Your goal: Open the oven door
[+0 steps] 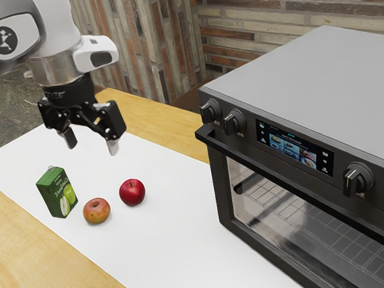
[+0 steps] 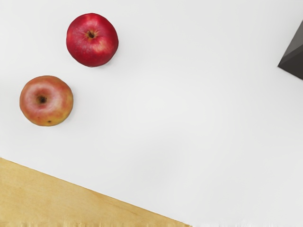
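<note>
One oven [image 1: 308, 111], door [image 1: 271, 217] shut, two apples [image 1: 132, 192], one carton [image 1: 56, 192], two parted fingers [image 1: 113, 146]

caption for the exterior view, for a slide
Open gripper above the white surface, oven door shut, two apples and a green carton nearby.

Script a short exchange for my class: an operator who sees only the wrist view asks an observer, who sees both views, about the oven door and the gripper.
Operator: What state is our target in?
Observer: The oven door is shut.
Operator: And am I holding anything?
Observer: No, the gripper is open, its fingers apart with nothing between them.
</note>
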